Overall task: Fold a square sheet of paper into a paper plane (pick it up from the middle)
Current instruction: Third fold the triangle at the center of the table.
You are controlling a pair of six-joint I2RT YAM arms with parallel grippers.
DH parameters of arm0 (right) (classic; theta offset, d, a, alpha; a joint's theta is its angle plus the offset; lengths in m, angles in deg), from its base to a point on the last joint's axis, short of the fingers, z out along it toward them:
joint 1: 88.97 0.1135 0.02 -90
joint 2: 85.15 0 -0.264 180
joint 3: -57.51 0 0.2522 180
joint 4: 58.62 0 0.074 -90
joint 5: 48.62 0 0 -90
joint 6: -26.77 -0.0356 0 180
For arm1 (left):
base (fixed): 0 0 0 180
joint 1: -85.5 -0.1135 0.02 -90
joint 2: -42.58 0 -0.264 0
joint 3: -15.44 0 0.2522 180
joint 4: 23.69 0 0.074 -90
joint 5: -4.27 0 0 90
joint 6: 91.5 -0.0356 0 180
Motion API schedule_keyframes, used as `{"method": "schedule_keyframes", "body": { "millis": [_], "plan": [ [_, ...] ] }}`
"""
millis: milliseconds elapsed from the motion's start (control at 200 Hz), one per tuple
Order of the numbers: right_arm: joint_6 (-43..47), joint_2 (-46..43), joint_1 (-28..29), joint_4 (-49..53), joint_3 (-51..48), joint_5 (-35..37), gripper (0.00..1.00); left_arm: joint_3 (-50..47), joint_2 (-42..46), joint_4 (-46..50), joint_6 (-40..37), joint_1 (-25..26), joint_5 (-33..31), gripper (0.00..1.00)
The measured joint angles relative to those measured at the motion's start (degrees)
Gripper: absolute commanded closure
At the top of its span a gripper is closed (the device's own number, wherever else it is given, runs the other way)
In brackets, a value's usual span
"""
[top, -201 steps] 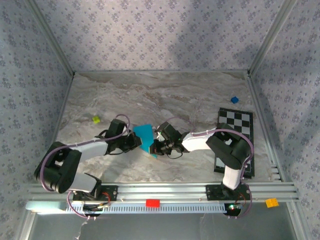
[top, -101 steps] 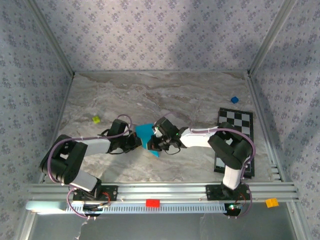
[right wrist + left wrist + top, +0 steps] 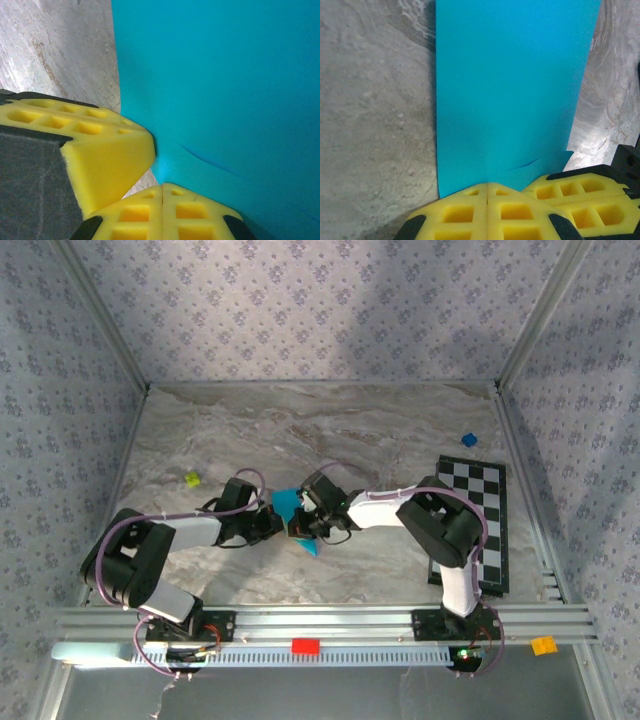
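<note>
The square sheet of paper (image 3: 288,504) is bright cyan-blue, plain and unmarked, and sits close to the table's middle, just off toward 8 o'clock. From above, a small patch of it shows, with one pointed corner reaching toward 5 o'clock. It is held by both grippers: the left gripper (image 3: 487,189) clamps its edge at 9 o'clock and the right gripper (image 3: 162,189) presses on it with shut fingers close by, pads almost touching. In the wrist views its surface looks smooth and flat, with one short curved crease near the pinch.

The right gripper (image 3: 298,527) has slid leftward, apparently covering more of the square sheet of paper (image 3: 287,502).
</note>
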Motion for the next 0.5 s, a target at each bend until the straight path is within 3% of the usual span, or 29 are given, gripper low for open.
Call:
{"method": "schedule_keyframes", "body": {
  "millis": [500],
  "plan": [
    [2.32,-8.52,-0.24,0.42,-11.04,-0.42,0.98,0.87,-0.44,1.05,-0.68,0.00,0.11,1.00]
  ]
}}
